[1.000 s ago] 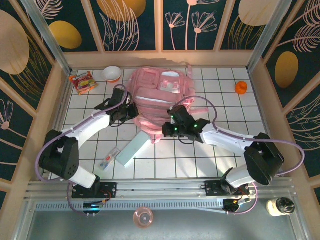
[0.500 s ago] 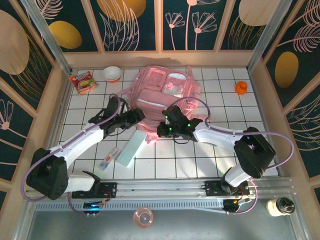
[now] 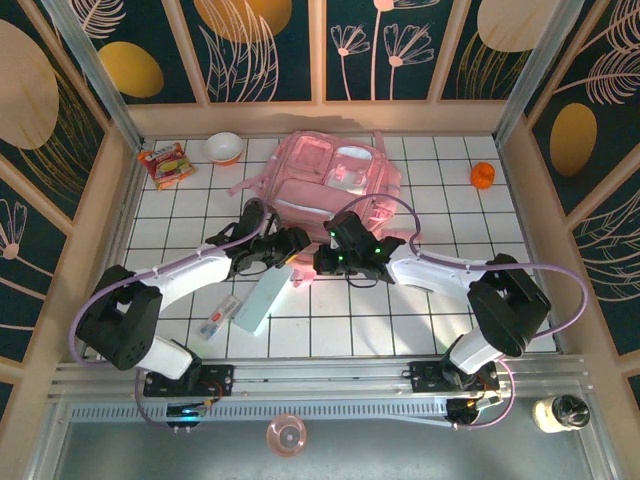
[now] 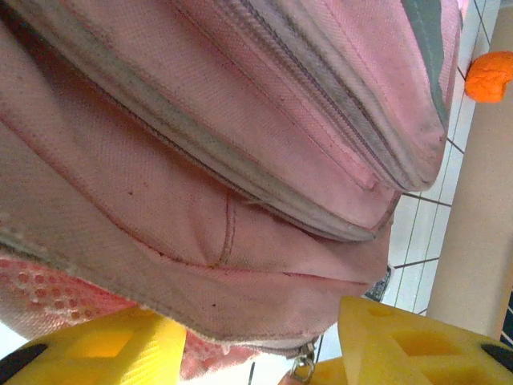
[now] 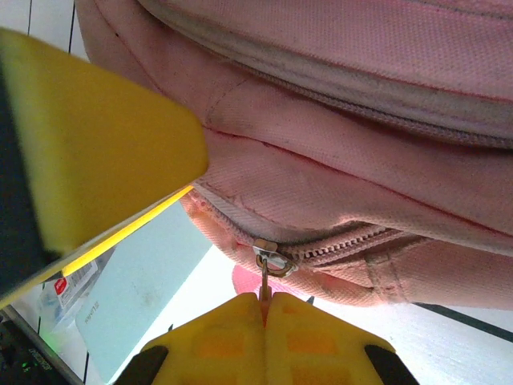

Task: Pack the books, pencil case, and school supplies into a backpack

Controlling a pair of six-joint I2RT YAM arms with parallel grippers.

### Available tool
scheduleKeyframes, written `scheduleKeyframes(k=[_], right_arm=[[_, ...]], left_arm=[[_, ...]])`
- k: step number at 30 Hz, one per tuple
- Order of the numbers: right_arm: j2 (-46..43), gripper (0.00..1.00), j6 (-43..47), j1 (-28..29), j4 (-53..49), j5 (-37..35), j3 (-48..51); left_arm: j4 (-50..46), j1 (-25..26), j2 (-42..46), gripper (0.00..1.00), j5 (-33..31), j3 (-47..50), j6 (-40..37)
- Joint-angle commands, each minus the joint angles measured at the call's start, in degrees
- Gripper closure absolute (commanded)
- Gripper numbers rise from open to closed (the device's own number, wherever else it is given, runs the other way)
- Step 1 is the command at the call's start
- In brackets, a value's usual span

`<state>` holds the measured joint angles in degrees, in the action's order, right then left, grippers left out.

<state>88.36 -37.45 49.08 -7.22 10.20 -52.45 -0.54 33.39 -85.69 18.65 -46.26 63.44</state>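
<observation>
Two claws meet at the near end of the backpack (image 3: pixel 335 180), which lies in the middle of the surface's far half with its top toward the far edge. The right claw (image 5: pixel 264 303) is clenched on the small metal zip pull (image 5: pixel 269 261), its fingers pressed flat together on the tab. The left claw (image 4: pixel 256 325) is released. Its yellow fingers are spread wide and the bag's lower seam bulges down between them, unpinched.

The bag looks soft and slack. Its cloth will probably stretch and drag along with the pull rather than let the slider run. The thin tab is the right place to hold, though it may slip out of a sideways tug. A second hold on the fabric just beside the zip track would likely steady it.

The pencil case (image 3: pixel 262 300) lies just off the bag's near-left corner, with the clear packet (image 3: pixel 220 317) beside it toward the surface's left edge. Both look light. The case seems stiff and flat, so it is best taken across its narrow width.
</observation>
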Motion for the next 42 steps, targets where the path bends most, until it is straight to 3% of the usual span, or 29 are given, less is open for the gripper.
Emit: scheduleKeyframes(k=[1,3,9,14,22,34,42], right_arm=[[-1.2,1.0,1.0,1.2,2.7,2.2,-1.9],[-1.5,1.0,1.2,1.1,2.0,1.6,-1.6],[-2.6,1.0,2.6,-0.5,-1.8,-0.5,-0.7],[-5.5,1.0,4.8,-6.6,-6.1,-1.2,1.7],[-7.2,1.0,13.3,-19.8,-11.8,-2.1,3.8],[3.8,1.0,21.6,-39.8,-6.2,0.4,-0.2],[7.6,1.0,23.3,-43.9,-2.4,5.8,-2.7]], left_arm=[[2.3,0.4,-1.2,0.54,-0.1,0.2,3.0],[2.4,0.4,-1.2,0.57,-0.3,0.1,3.3],[0.1,0.3,0.6,1.0,-2.0,0.0,1.3],[-3.6,-0.3,4.0,1.0,-5.2,0.5,-1.1],[-5.9,-2.7,6.6,1.0,-3.7,-0.7,-3.8],[-10.2,-3.6,10.8,1.0,-0.6,-4.0,-5.5],[-9.9,-4.2,13.2,1.0,-0.5,0.1,-4.6]])
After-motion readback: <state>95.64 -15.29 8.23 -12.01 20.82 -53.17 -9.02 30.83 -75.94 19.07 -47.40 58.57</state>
